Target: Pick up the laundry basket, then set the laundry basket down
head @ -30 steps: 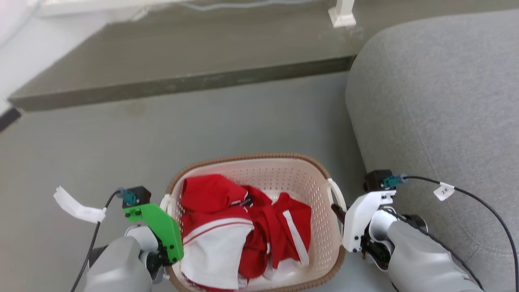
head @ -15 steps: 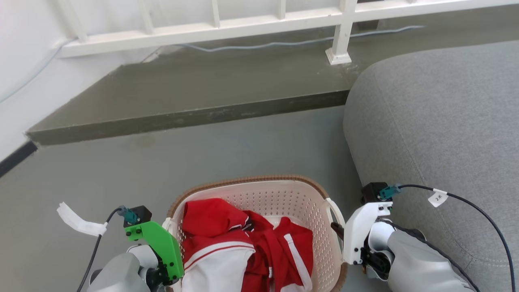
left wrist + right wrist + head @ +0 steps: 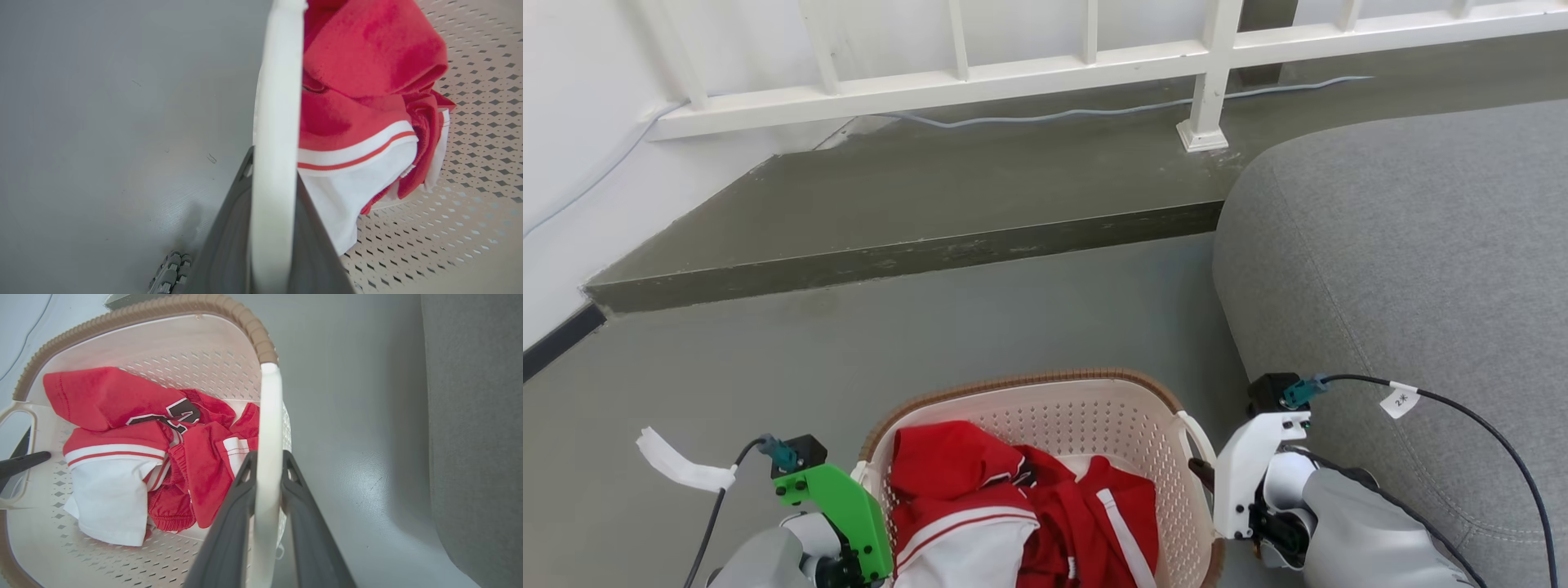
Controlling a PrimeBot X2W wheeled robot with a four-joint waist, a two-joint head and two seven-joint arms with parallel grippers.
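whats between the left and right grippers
The laundry basket, with red and white clothes inside, spans that gap in the head view. Wrist views show the left gripper and right gripper each shut on a handle.

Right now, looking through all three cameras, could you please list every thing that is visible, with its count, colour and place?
laundry basket: one, cream-white with a brown rim, low centre of the head view, between the grippers
clothes: one heap, red and white, inside the basket
sofa: one, grey, right of the basket
raised step: one, dark grey, beyond the basket
railing: one, white, at the back of the step
cable: one, pale grey, lying on the step along the railing
floor: grey, around the basket
left gripper: one, dark fingers, closed on the basket's left handle
right gripper: one, dark fingers, closed on the right handle
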